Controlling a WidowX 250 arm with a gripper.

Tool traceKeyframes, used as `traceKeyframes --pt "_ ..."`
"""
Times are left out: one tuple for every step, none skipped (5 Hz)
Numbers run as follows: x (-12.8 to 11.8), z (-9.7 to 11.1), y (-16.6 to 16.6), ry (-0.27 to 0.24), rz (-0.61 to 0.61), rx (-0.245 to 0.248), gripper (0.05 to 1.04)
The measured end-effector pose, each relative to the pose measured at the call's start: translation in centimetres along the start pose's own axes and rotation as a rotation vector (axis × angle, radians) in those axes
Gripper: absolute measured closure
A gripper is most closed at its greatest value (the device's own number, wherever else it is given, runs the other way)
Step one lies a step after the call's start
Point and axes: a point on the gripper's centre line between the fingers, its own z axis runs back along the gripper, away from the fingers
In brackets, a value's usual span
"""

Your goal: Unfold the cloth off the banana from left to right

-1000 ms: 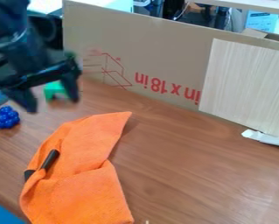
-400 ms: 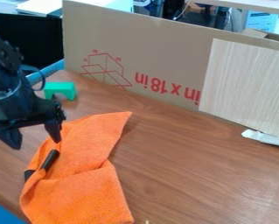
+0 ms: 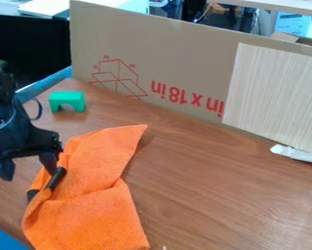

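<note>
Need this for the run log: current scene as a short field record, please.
surface: brown wood-grain table
cloth: orange fabric, rumpled, folds overlapping
under cloth: dark rod-like object, partly covered, both ends exposed
gripper: black, two-finger, at the cloth's upper left edge
jaws: apart, nothing between them; cloth contact unclear
nearby: green arch-shaped block
backdrop: brown cardboard panel, red print
</note>
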Motion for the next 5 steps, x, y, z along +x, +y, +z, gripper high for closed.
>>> traceKeyframes --pt "0.1 -1.1 0.0 -0.013 -0.013 -0.006 0.085" --pt "-0.1 -1.9 0.3 -0.001 -0.006 0.024 0.085" --pt "-0.4 -2.6 0.4 0.012 -0.008 0.037 0.085" --pt "-1.3 -3.8 0.5 0.066 0.003 0.056 0.115" --pt "-1.3 -4.1 0.7 0.065 0.02 0.069 0.387"
